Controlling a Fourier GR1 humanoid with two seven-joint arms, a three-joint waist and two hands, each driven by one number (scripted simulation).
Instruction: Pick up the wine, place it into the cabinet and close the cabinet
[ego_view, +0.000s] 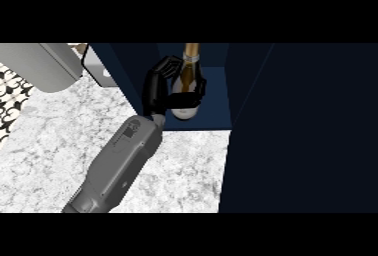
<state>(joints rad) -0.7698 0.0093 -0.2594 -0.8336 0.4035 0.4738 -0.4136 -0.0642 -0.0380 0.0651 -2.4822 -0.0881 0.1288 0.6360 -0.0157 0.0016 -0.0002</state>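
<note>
Head view: at twelve o'clock the wine (190, 75) is being held inside the cabinet (215, 95), clamped in the left hand (157, 82), and toppling is being risked if it is released tilted or the door (310, 125) at three o'clock is swung early.

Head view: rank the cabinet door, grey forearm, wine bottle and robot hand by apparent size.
1. Cabinet door, by far the largest.
2. Grey forearm, nearer the camera.
3. Wine bottle and left robot hand: look about alike, and the hand hides part of the bottle, so unranked.
</note>
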